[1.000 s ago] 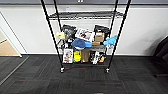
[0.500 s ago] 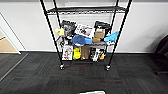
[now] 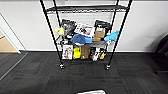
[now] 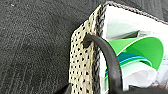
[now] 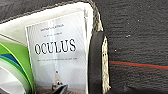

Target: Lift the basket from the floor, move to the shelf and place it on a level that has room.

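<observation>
The basket (image 4: 81, 62) is cream with dark speckles and a dark braided rim, and a dark handle (image 4: 107, 55) arches over its side. In the right wrist view the basket (image 5: 106, 50) holds an "OCULUS" booklet (image 5: 57, 50) and curved green sheets (image 5: 17, 57), above the dark grey floor (image 5: 135, 30). A pale edge of the basket (image 3: 91, 92) shows at the bottom of the head view. The shelf (image 3: 51, 32) stands ahead against the wall. Its upper wire level (image 3: 85, 9) is bare. Whether either gripper is open or shut is not visible.
The shelf's two lower tiers are packed with clutter: a blue cap (image 3: 78, 38), a cardboard box (image 3: 100, 32), packets and yellow items. Tan wood flooring (image 3: 6, 45) lies at the far left, a dark chair (image 3: 162, 47) at the right. A red line (image 5: 140, 64) crosses the carpet.
The whole head view has shifted a little: the shelf now looks slightly higher in the picture. Things on the shelf have not moved.
</observation>
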`<state>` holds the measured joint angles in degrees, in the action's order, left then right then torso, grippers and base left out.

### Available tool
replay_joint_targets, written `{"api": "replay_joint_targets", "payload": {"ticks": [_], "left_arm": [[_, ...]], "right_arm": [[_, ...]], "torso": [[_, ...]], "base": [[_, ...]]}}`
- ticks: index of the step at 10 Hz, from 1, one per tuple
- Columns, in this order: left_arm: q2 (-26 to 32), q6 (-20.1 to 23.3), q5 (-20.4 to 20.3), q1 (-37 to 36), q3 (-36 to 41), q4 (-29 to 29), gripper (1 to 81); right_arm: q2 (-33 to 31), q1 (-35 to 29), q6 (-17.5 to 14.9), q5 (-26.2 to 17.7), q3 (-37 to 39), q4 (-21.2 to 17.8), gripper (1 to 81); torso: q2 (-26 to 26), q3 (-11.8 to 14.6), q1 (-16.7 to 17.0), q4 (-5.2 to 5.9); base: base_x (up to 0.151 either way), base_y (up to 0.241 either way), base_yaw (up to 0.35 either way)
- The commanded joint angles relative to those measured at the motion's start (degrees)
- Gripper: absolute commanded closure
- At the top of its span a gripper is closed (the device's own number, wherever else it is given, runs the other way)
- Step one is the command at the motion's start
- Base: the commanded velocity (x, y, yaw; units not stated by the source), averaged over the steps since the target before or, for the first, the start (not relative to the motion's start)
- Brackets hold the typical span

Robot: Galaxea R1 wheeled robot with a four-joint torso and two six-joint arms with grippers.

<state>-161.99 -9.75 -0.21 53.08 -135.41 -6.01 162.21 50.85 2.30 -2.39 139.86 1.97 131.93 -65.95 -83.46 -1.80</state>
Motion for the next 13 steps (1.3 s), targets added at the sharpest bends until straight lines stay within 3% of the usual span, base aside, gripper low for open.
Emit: {"api": "replay_joint_targets", "payload": {"ticks": [1, 5, 6, 8, 9, 13], "left_arm": [[0.3, 0.0, 1.1, -5.2, 0.9, 0.0, 1.0], [-0.1, 0.0, 0.9, -5.2, 0.9, -0.3, 1.0], [-0.2, 0.0, 0.9, -5.2, 0.9, -0.2, 81.1], [-0.4, 0.0, 0.8, -5.2, 0.9, -0.2, 81.1], [-0.5, 0.0, 0.9, -5.1, 0.9, -0.3, 81.1], [1.8, -0.1, 1.8, -4.7, 5.1, -0.5, 81.1]], "right_arm": [[-0.5, -7.9, 2.4, -1.5, -1.1, -1.6, 1.0], [-0.5, -8.1, 3.8, -1.5, -2.2, -1.6, 1.0], [-0.6, -7.9, 3.8, -1.5, -2.4, -1.6, 1.0], [-0.6, -7.7, 3.8, -1.5, -2.6, -1.6, 1.0], [-0.7, -7.7, 3.8, -1.5, -2.8, -1.7, 81.1], [-1.3, -7.0, 5.4, -1.5, -3.3, -1.7, 81.1]], "torso": [[0.0, 0.0, 0.0, 0.0], [0.0, 0.0, 0.0, 0.0], [0.0, 0.0, 0.0, 0.0], [0.0, 0.0, 0.0, 0.0], [0.0, 0.0, 0.0, 0.0], [0.0, 0.0, 0.0, 0.0]], "base": [[0.0, 0.0, 0.0], [0.0, 0.0, 0.0], [0.0, 0.0, 0.0], [0.0, 0.0, 0.0], [0.0, 0.0, 0.0], [0.0, 0.0, 0.0]]}}
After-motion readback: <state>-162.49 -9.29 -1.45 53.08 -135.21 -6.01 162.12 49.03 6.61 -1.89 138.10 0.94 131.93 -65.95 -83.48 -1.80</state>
